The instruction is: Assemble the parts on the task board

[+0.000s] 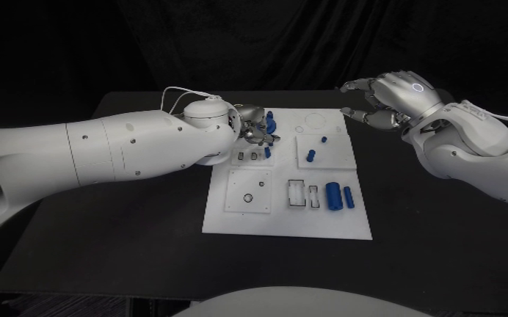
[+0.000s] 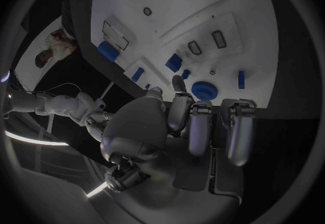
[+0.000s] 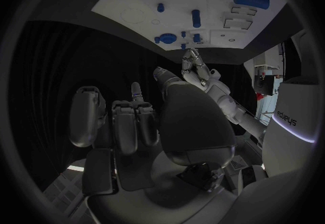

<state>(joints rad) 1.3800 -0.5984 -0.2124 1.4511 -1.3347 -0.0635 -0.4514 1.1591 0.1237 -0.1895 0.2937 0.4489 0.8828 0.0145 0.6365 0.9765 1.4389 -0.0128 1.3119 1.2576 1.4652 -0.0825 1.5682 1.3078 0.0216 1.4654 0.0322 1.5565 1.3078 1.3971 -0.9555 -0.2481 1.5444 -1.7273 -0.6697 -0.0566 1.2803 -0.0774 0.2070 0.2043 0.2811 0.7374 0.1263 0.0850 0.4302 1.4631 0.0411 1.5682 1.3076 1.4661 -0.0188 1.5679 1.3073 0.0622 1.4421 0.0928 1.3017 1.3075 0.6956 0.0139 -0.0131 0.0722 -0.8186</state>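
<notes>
now the left hand point(image 1: 252, 128) hovers over the task board's point(image 1: 249, 218) far-left corner by upright blue parts point(image 1: 269, 121), fingers curled, grasp unclear. right hand point(image 1: 386, 97) spread, empty, beyond the board's far-right edge.

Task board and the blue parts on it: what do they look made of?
The task board looks like matte white plastic or painted plate: flat, even in tone, with crisp cut-out slots and no glare. The blue parts look like moulded or printed plastic: uniform saturated colour, soft dull sheen, rounded edges. Neither material can be confirmed from the look alone.
</notes>
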